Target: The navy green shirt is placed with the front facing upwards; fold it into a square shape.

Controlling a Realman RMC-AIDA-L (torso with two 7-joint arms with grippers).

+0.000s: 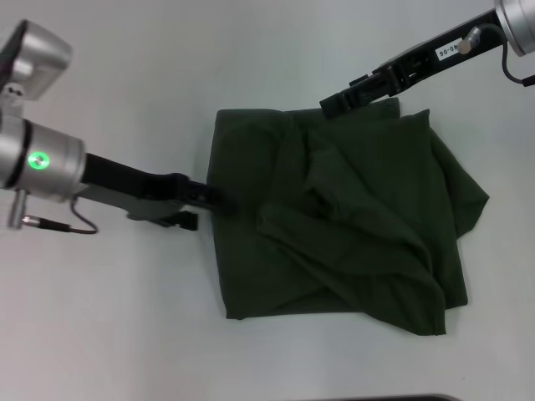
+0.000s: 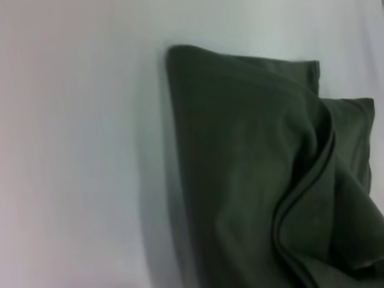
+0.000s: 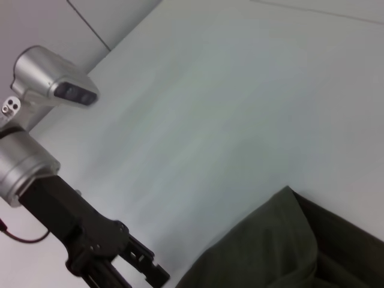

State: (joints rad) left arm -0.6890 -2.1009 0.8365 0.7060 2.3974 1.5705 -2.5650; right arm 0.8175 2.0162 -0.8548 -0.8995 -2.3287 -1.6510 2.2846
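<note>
Lying crumpled on the pale counter (image 1: 100, 334), the shirt (image 1: 334, 225) sits a little toward the counter's right side, roughly midway between its near and far edges. It is partly folded: the half nearer the counter's left edge lies flat with a straight edge and squared corners, while the other half is bunched into loose ridges and overlapping flaps, one corner sticking out toward the right edge. Only plain dark green cloth shows; no lettering is visible.

The left tool (image 1: 209, 196) reaches in from the counter's left side and meets the shirt's straight left edge about halfway along it, its tip right at the cloth. It is open, not clenched on the fabric. Its wrist view shows that flat folded part of the shirt (image 2: 252, 174) with a thick rolled seam curving across it.

The right tool (image 1: 334, 103) comes down from the far right corner and its tip rests at the shirt's far edge, near the middle of that edge; its state cannot be told. The right wrist view catches a corner of the shirt (image 3: 282, 246) and the left arm beyond it
</note>
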